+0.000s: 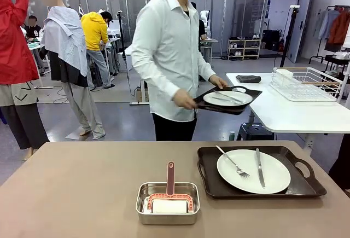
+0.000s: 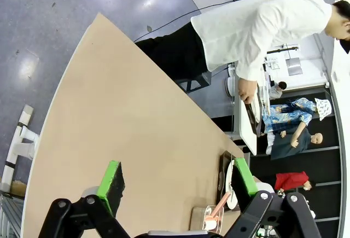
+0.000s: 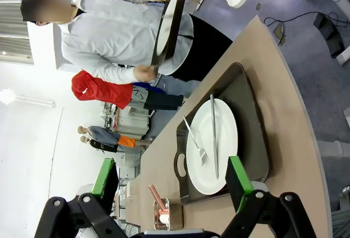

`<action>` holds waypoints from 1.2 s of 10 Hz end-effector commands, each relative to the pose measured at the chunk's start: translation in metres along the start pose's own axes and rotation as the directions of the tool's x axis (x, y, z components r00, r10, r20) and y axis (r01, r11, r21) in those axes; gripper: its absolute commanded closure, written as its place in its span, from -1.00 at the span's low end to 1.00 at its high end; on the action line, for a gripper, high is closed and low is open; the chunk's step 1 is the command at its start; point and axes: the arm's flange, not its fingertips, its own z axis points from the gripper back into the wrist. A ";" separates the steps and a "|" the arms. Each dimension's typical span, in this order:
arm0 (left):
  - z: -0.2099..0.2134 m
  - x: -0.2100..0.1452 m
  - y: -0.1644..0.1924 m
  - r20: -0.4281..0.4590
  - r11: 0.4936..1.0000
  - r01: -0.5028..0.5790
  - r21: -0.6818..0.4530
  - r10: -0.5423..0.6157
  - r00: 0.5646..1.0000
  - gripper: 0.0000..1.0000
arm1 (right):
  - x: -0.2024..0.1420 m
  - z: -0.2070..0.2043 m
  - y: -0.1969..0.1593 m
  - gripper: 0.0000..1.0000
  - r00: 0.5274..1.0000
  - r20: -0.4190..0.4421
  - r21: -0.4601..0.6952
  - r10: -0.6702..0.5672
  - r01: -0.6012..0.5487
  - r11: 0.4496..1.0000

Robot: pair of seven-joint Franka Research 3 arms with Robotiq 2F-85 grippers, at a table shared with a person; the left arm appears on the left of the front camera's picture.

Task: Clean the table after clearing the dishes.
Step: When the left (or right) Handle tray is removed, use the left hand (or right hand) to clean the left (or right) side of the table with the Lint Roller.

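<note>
Closest in, a small rectangular steel pan [image 1: 167,203] sits on the smooth beige-brown desk [image 1: 71,194], with a red-handled tool [image 1: 170,179] propped in it over a white block. Just beside it, to the robot's right, a dark brown rectangular handled tray [image 1: 298,189] carries a round white plate [image 1: 273,180], and a metal fork [image 1: 234,164] and metal knife [image 1: 260,169] lie loose on top. Across the desk, the person in the white shirt [image 1: 164,57] holds a second dark tray [image 1: 252,91] with its own white plate [image 1: 227,98], both hands on it, next to the white-topped side table [image 1: 295,120]. Left jaws: spread wide, green pads [image 2: 109,186] over bare desk, nothing between them. Right jaws: wide too, pads [image 3: 238,175] framing the tray on the desk, empty. One set of dishes looks on its way off, one waits, and wiping is not yet begun. That tray should be stiff and fairly heavy, the plate is breakable, and the cutlery will slide if it tips. I'd take it by the cut-out handles at the short ends and keep it level.
</note>
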 end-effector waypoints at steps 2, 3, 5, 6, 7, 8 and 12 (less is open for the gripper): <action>0.002 0.001 0.003 -0.001 1.000 0.004 -0.016 -0.004 1.000 -1.00 | -0.001 0.001 0.000 -1.00 1.000 -0.005 0.004 0.006 -0.006 1.000; 0.002 0.001 0.003 -0.001 1.000 0.004 -0.016 -0.004 1.000 -1.00 | -0.001 0.001 0.000 -1.00 1.000 -0.005 0.004 0.006 -0.006 1.000; 0.002 0.001 0.003 -0.001 1.000 0.004 -0.016 -0.004 1.000 -1.00 | -0.001 0.001 0.000 -1.00 1.000 -0.005 0.004 0.006 -0.006 1.000; 0.002 0.001 0.003 -0.001 1.000 0.004 -0.016 -0.004 1.000 -1.00 | -0.001 0.001 0.000 -1.00 1.000 -0.005 0.004 0.006 -0.006 1.000; 0.002 0.001 0.003 -0.001 1.000 0.004 -0.016 -0.004 1.000 -1.00 | -0.001 0.001 0.000 -1.00 1.000 -0.005 0.004 0.006 -0.006 1.000; 0.002 0.001 0.003 -0.001 1.000 0.004 -0.016 -0.004 1.000 -1.00 | -0.001 0.001 0.000 -1.00 1.000 -0.005 0.004 0.006 -0.006 1.000; 0.002 0.001 0.003 -0.001 1.000 0.004 -0.016 -0.004 1.000 -1.00 | -0.001 0.001 0.000 -1.00 1.000 -0.005 0.004 0.006 -0.006 1.000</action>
